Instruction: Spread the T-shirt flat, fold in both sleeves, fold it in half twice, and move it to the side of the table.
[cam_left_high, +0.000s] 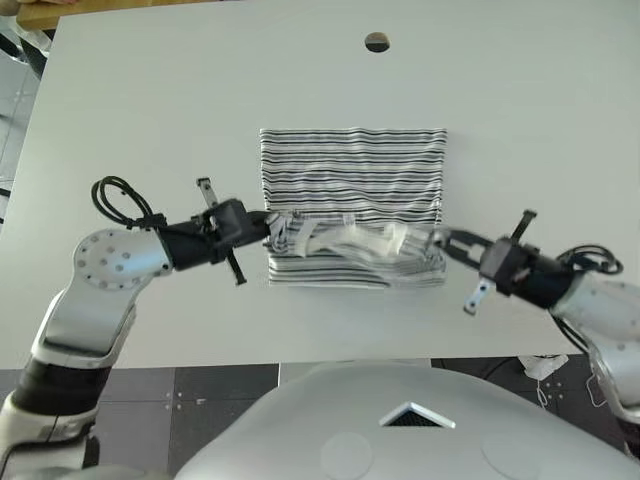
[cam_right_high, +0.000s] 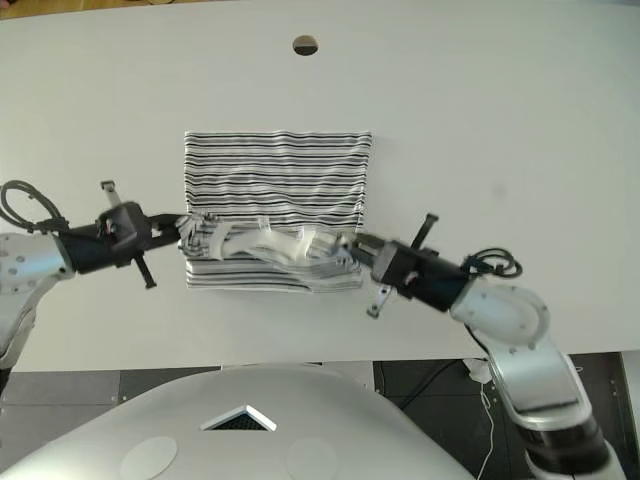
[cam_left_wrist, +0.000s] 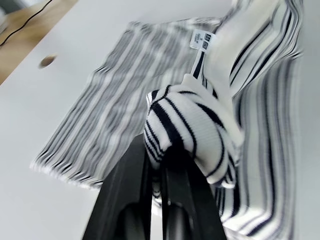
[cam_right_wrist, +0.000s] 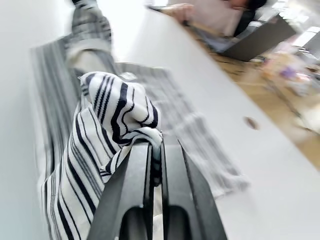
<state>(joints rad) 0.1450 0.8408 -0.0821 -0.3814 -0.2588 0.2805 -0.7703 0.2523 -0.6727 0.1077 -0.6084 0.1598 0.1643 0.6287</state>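
Note:
A black-and-white striped T-shirt (cam_left_high: 352, 175) lies folded into a rectangle at the middle of the white table (cam_left_high: 150, 130). Its near edge is lifted off the table and bunched. My left gripper (cam_left_high: 272, 232) is shut on the shirt's near left corner (cam_left_wrist: 190, 125). My right gripper (cam_left_high: 437, 243) is shut on the near right corner (cam_right_wrist: 120, 110). The fabric sags in a loose roll (cam_right_high: 280, 245) between the two grippers, above the lower layer that stays flat.
A round cable hole (cam_left_high: 377, 42) sits in the table near its far edge. Bare tabletop lies to both sides of the shirt and beyond it. A wooden surface (cam_left_wrist: 20, 35) borders the table's far side.

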